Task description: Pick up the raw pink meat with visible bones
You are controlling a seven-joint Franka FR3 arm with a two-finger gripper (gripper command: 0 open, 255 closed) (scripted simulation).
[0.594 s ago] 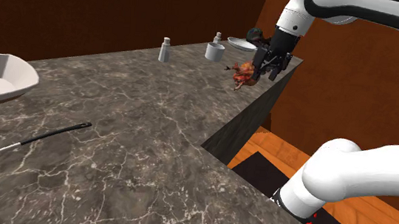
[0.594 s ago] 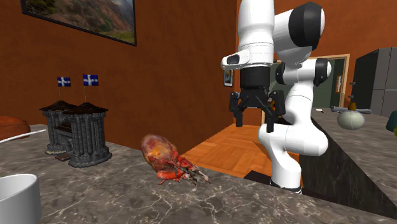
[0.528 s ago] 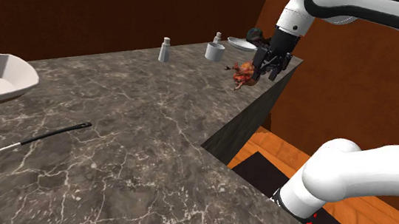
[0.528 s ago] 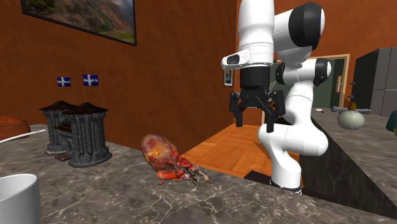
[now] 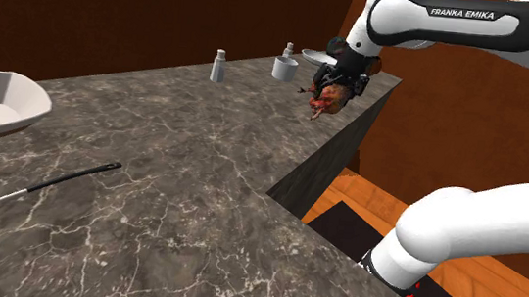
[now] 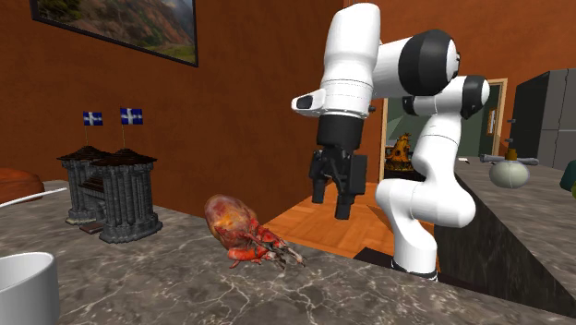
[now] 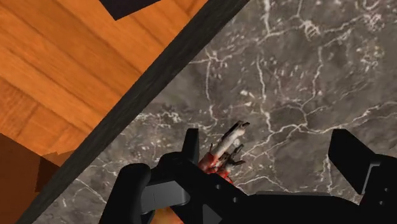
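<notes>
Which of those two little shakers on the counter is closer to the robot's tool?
The shaker just behind the white cup, near the tool at the far end of the counter. The other shaker stands alone, farther toward the shoulder view's left.

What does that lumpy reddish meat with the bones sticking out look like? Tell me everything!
The raw reddish-pink meat is a rounded, glossy lump, mottled pink, orange and brown. Thin red and pale bones poke from one end like little legs. It lies on the dark grey marble-looking counter, near its edge. Only the counter touches it; the black gripper hangs open just above it, not touching.
</notes>
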